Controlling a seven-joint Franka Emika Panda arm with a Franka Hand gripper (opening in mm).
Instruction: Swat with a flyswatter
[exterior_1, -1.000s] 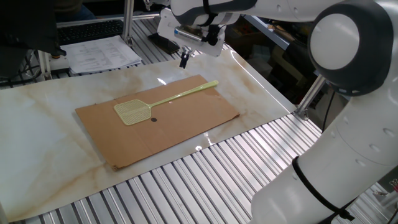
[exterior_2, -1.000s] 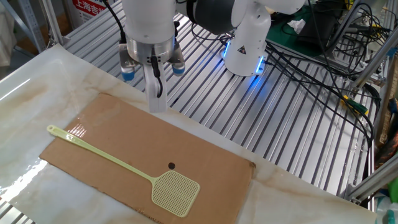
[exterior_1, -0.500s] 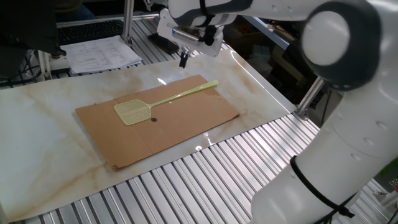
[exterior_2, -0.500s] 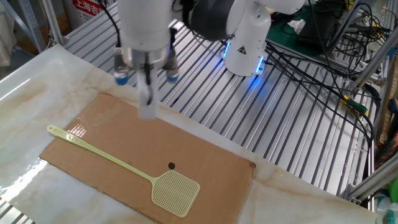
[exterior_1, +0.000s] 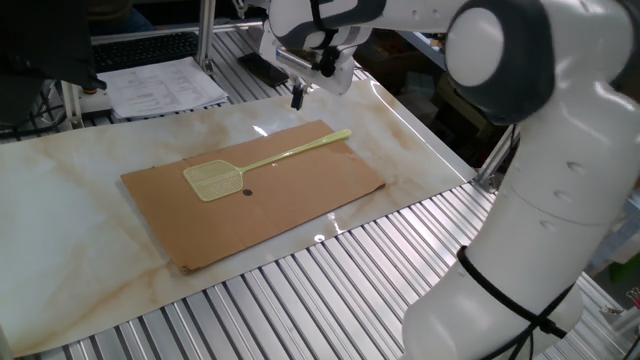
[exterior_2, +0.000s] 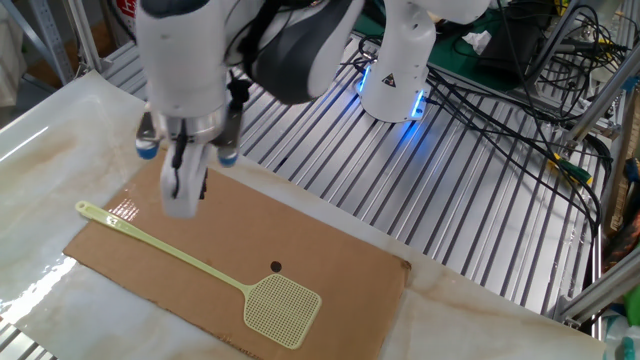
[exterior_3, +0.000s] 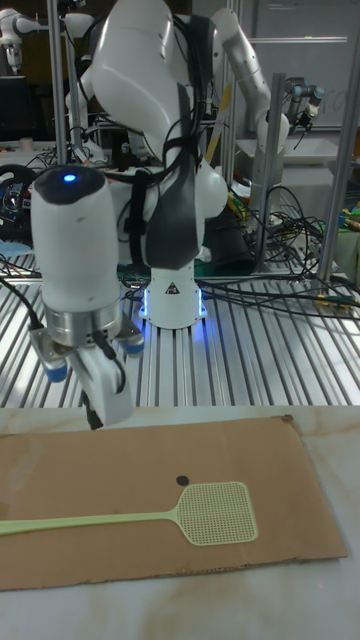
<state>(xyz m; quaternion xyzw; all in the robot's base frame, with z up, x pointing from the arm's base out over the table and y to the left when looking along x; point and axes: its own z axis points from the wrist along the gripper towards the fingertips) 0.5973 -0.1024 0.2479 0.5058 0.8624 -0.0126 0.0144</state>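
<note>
The pale yellow-green flyswatter (exterior_1: 213, 180) lies flat on a brown cardboard sheet (exterior_1: 280, 215), its handle running to the sheet's far corner. In the other fixed view its mesh head (exterior_2: 283, 308) is at the front and the thin handle (exterior_2: 150, 240) stretches left. My gripper (exterior_2: 183, 196) hangs above the cardboard, just behind the handle and apart from it, holding nothing. The tall view has the gripper (exterior_3: 105, 400) over the sheet's back edge and the flyswatter (exterior_3: 215, 512) in front. Its fingers merge into one blurred block, shut with no gap between them.
A small black dot (exterior_2: 276, 266) marks the cardboard beside the swatter head. The cardboard rests on a marbled board (exterior_1: 60, 220) over a slatted metal table (exterior_2: 450, 200). The robot base (exterior_2: 395, 80) with a blue light and cables (exterior_2: 520, 60) stand behind. Papers (exterior_1: 165, 85) lie at the back.
The gripper has swung left and lower across the cardboard's back edge, toward the flyswatter's handle end. The flyswatter has not moved.
</note>
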